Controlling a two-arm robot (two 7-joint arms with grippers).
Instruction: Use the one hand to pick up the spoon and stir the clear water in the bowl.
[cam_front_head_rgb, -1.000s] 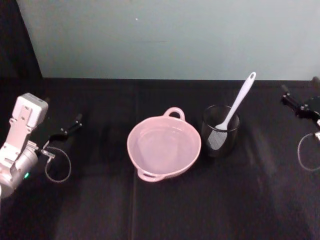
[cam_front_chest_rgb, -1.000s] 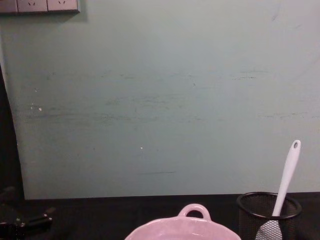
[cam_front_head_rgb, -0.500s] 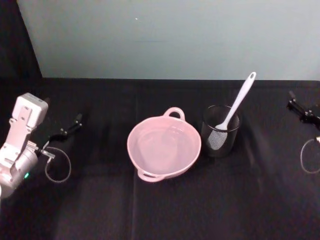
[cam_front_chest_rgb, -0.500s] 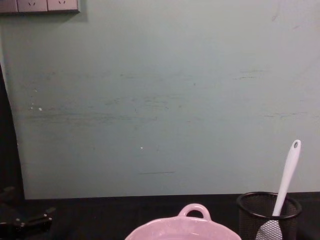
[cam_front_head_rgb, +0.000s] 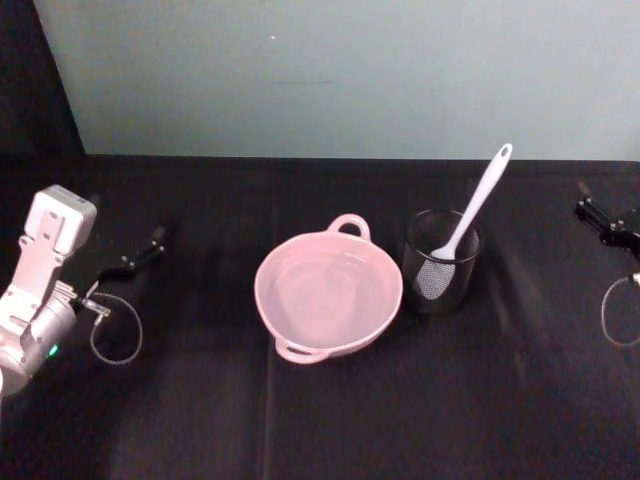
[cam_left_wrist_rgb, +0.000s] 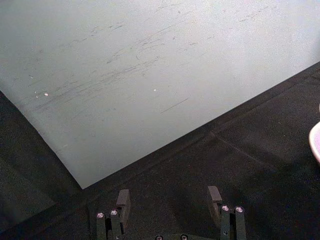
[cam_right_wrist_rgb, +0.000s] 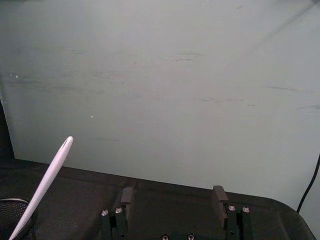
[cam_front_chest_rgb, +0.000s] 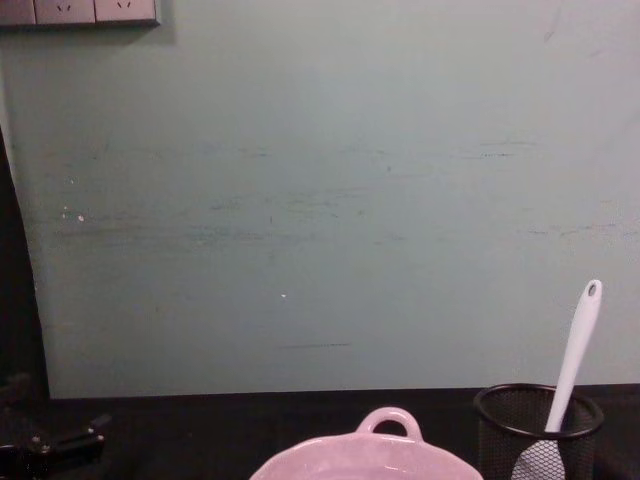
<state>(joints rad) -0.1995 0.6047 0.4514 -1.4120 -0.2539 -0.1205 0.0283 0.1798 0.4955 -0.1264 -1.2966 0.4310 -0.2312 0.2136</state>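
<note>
Right pincer (cam_front_head_rgb: 600, 212) drawn back toward right edge since earlier, fingers apart. Left pincer (cam_front_head_rgb: 135, 255) parked left, wide. Black-clothed worktop (cam_front_head_rgb: 320, 420); pale green wall (cam_front_chest_rgb: 320, 200), probably sockets (cam_front_chest_rgb: 80, 10) above. Spoon (cam_front_head_rgb: 470, 215) leans in mesh cup (cam_front_head_rgb: 440, 262) beside bowl (cam_front_head_rgb: 328, 295).

Even, dim light; the wall (cam_front_chest_rgb: 320, 200) is brightest, the black table (cam_front_head_rgb: 320, 420) swallows shadows, with perhaps slight softness overall.

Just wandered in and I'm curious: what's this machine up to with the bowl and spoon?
Nothing is being handled yet. The white spoon stands blade-down in a black mesh cup, just right of the pink bowl of water. The right gripper sits at the table's far right and the left gripper at the far left, both with jaws open and empty, well away from the spoon.
</note>
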